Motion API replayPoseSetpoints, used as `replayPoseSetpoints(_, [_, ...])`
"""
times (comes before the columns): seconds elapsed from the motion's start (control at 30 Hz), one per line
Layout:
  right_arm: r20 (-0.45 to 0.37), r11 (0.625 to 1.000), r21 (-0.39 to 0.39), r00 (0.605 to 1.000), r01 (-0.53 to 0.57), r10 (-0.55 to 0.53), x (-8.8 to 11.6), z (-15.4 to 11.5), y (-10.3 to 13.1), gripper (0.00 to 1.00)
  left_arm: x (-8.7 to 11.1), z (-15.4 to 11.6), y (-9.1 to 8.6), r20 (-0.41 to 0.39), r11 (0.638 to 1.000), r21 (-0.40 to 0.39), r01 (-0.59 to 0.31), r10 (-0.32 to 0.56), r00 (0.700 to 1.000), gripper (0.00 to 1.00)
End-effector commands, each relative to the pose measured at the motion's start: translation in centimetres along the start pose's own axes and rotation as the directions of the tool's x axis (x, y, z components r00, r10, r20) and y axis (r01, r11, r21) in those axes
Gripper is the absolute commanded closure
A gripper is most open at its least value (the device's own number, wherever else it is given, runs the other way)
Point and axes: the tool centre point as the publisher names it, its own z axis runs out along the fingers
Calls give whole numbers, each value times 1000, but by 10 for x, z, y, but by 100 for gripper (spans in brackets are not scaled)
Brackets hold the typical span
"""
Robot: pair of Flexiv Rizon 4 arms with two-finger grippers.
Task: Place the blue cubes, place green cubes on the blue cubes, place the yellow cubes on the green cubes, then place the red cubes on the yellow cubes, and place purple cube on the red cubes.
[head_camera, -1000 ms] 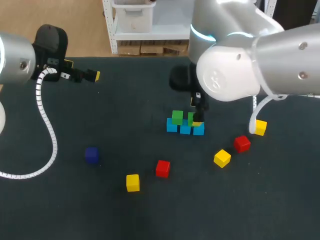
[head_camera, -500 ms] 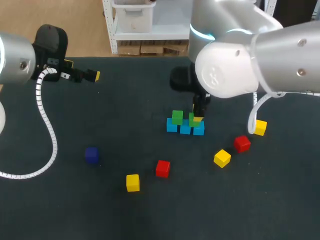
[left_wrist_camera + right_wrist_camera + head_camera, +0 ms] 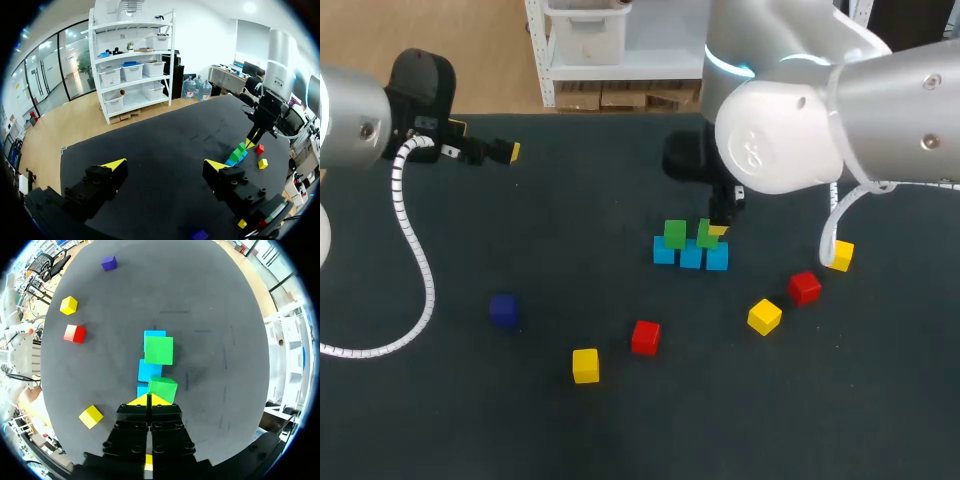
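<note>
Red cube (image 3: 645,337), yellow cube (image 3: 585,365) loose near the blue row (image 3: 690,256); right tool (image 3: 149,400) together above green cube (image 3: 163,389), left tool (image 3: 165,165) apart.

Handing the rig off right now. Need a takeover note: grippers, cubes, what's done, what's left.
Left gripper: open, empty, parked far from the cubes.
Right gripper: shut, empty, just above the stack.
Done: three blue cubes in a row, two green cubes on top of them.
Loose, unstacked: three yellow cubes, two red cubes, one purple cube.
Left to do: yellow, red and purple layers.
</note>
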Motion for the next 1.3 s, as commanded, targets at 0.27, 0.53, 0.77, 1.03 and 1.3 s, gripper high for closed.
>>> replayPoseSetpoints(0.27, [6, 1000, 12, 1000, 5, -5, 0, 0, 3, 71, 1, 0, 3, 4, 1000, 12, -2, 2, 1000, 0])
replayPoseSetpoints(0.53, [16, 1000, 13, 1000, 11, -11, -1, -3, 6, 66, 1, 0, 3, 4, 1000, 12, -2, 2, 1000, 0])
replayPoseSetpoints(0.77, [35, 999, 28, 999, -15, 14, 0, -6, 1, 62, 1, 0, 3, 4, 1000, 12, -2, 2, 1000, 0])
replayPoseSetpoints(1.03, [53, 992, 56, 993, -109, 106, 3, -6, -21, 57, 1, 0, 3, 4, 1000, 12, -2, 2, 1000, 0])
replayPoseSetpoints(1.3, [133, 977, 26, 970, -210, 205, 1, 12, -51, 53, 1, 0, 3, 4, 1000, 12, -2, 2, 1000, 0])
